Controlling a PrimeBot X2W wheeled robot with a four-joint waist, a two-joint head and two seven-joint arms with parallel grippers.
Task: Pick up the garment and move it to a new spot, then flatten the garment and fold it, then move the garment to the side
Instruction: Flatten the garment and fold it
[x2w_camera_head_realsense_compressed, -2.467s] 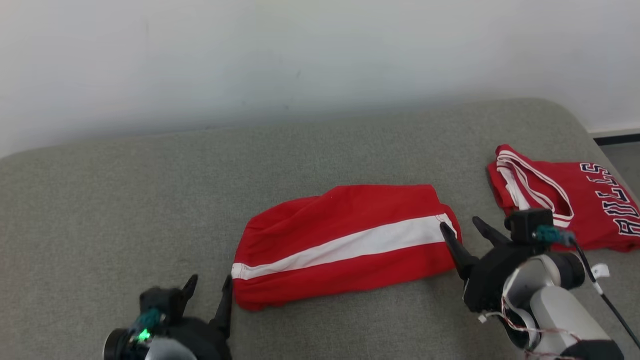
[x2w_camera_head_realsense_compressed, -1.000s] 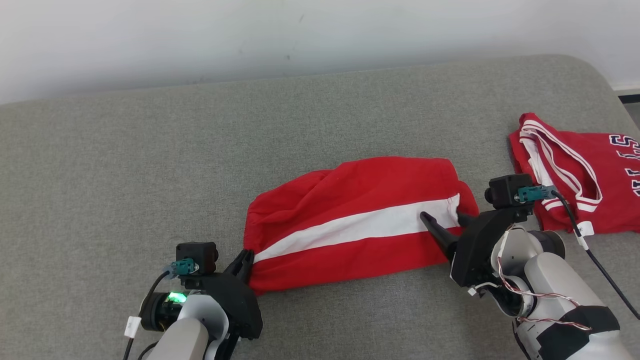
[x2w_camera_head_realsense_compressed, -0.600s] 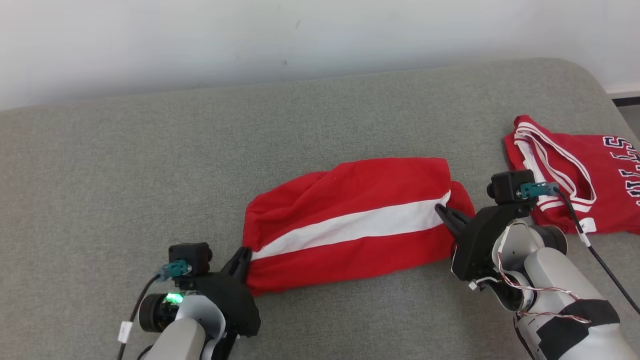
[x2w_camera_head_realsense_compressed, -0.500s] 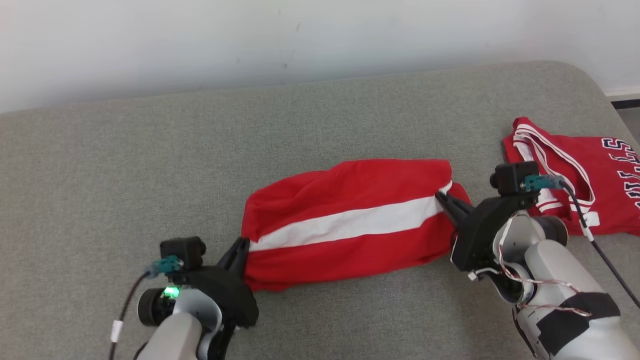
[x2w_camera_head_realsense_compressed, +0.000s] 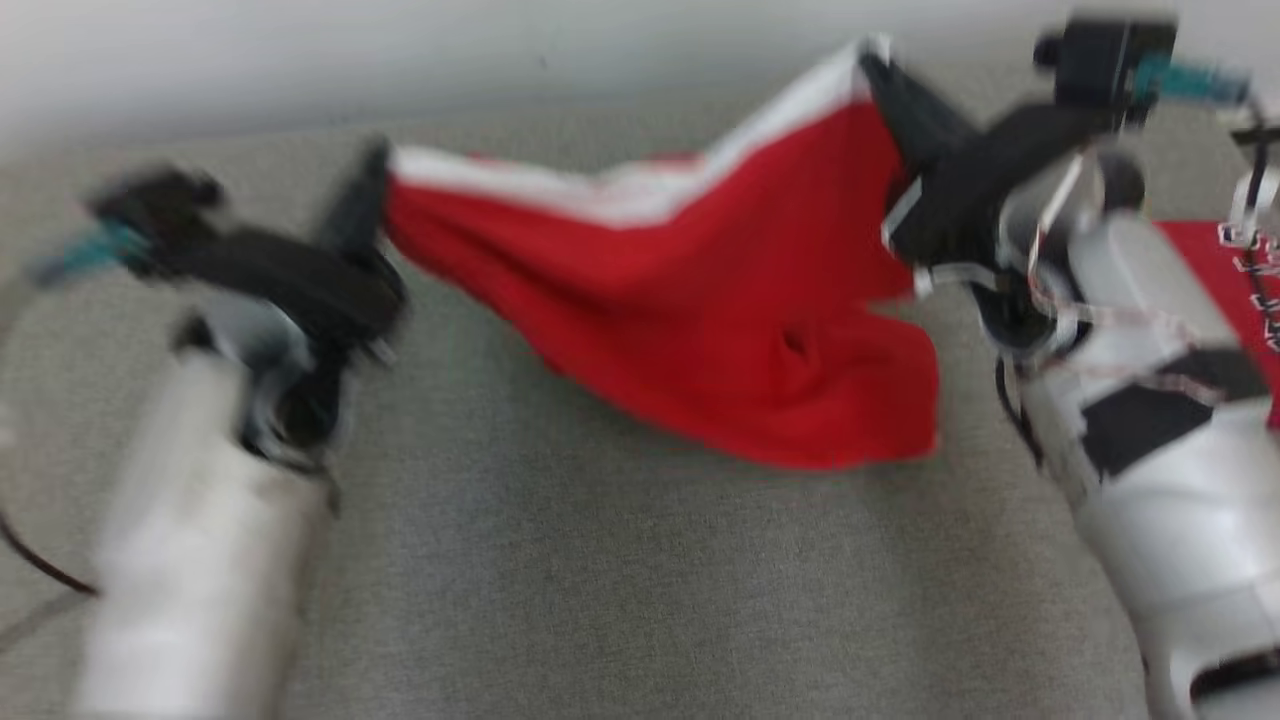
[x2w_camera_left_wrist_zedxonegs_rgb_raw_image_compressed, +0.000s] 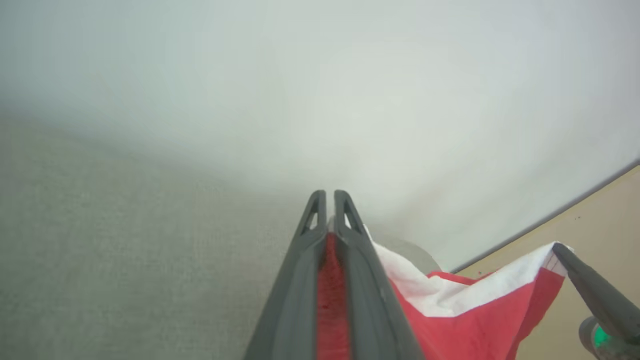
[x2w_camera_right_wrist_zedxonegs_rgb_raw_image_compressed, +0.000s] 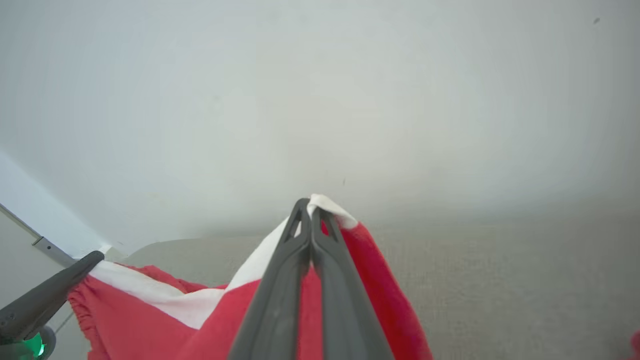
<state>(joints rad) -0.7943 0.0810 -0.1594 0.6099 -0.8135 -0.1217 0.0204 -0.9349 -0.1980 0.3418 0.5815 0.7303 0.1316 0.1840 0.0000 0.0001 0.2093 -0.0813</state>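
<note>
cloth hangs between the two arms: the red garment (x2w_camera_head_realsense_compressed: 720, 300) is up off the grey upholstered surface (x2w_camera_head_realsense_compressed: 600, 580), strung by its white-striped edge, and the rest sags in a loose red belly. the head view is too blurred to say whether the lowest fold brushes the surface.

the left gripper (x2w_camera_head_realsense_compressed: 368, 185) is pinched nearly closed on the left end. from its own wrist camera the left gripper (x2w_camera_left_wrist_zedxonegs_rgb_raw_image_compressed: 330, 200) has red cloth wedged in the thin slot between its fingers. the right gripper (x2w_camera_head_realsense_compressed: 878, 68) is clamped fully together on the other end. in its wrist view the right gripper (x2w_camera_right_wrist_zedxonegs_rgb_raw_image_compressed: 309, 212) has a white corner of the red garment (x2w_camera_right_wrist_zedxonegs_rgb_raw_image_compressed: 200, 320) poking up past the tips.

gripping the two far ends of one edge makes sense to me. the weight of the cloth pulls it open, so it can be carried to a new spot and laid down close to flat. the right end rides higher, so the stripe slants.

a second red garment (x2w_camera_head_realsense_compressed: 1195, 250) lies on the surface behind the right arm, apart from the held one.
</note>
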